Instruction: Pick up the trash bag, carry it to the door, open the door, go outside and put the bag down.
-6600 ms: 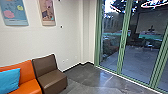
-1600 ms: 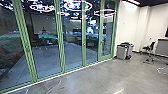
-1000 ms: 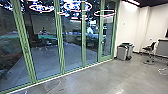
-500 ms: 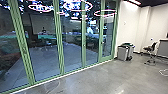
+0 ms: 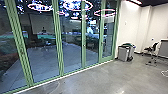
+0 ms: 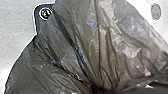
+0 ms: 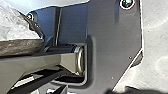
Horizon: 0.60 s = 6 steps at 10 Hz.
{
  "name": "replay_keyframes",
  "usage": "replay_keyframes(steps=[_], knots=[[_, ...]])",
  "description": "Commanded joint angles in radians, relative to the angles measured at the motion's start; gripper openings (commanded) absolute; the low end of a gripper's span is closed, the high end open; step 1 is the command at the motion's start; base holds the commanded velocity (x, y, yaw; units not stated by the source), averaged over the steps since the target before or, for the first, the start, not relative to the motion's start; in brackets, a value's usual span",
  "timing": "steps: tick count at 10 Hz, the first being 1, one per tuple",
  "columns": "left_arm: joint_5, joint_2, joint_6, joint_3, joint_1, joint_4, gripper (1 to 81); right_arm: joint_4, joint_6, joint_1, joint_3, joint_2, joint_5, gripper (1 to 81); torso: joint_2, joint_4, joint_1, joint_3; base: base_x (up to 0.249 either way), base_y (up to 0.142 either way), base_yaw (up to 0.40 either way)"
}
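Note:
The grey-black trash bag (image 6: 110,42) shows large in the left wrist view, its thin plastic drawn into tight folds. Those folds meet at my left gripper (image 6: 95,88), which is shut on the bag. Part of the same bag (image 7: 17,27) also shows in the right wrist view, beside the robot's dark base plate; whether my right gripper is open or shut cannot be told. Ahead in the head view, a narrow green-framed glass door (image 5: 107,40) stands closed at the right end of the glass wall, with a small handle on its left side.
Tall green-framed panes (image 5: 72,47) run along the left, with paving beyond. Grey bins (image 5: 123,53) stand by the white wall just right of the door. Farther right are a wheeled chair (image 5: 151,50) and a desk (image 5: 163,48). A pale figure, seemingly a person (image 5: 90,30), shows in the glass.
The head camera has swung right from the sofa and wall pictures to the glass wall, door and bins. Over the last second the view has shifted only slightly.

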Motion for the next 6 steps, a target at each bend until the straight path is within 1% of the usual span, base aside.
replay_keyframes(steps=[1,5,6], knots=[[0.081,-0.002,0.008,0.001,-0.060,-0.005,1.0,-0.009,-0.002,0.057,0.001,-0.002,-0.059,81.1,0.000,0.000,0.000,0.000,0.134,0.000,0.000],[0.081,0.000,0.008,0.001,-0.060,-0.005,1.0,-0.010,-0.002,0.055,0.001,-0.002,-0.059,81.1,0.000,0.000,0.000,0.000,0.135,0.000,0.000],[0.080,0.000,0.008,0.001,-0.060,-0.005,1.0,-0.010,-0.002,0.055,0.001,-0.002,-0.059,81.1,0.000,0.000,0.000,0.000,0.136,-0.062,0.000]])
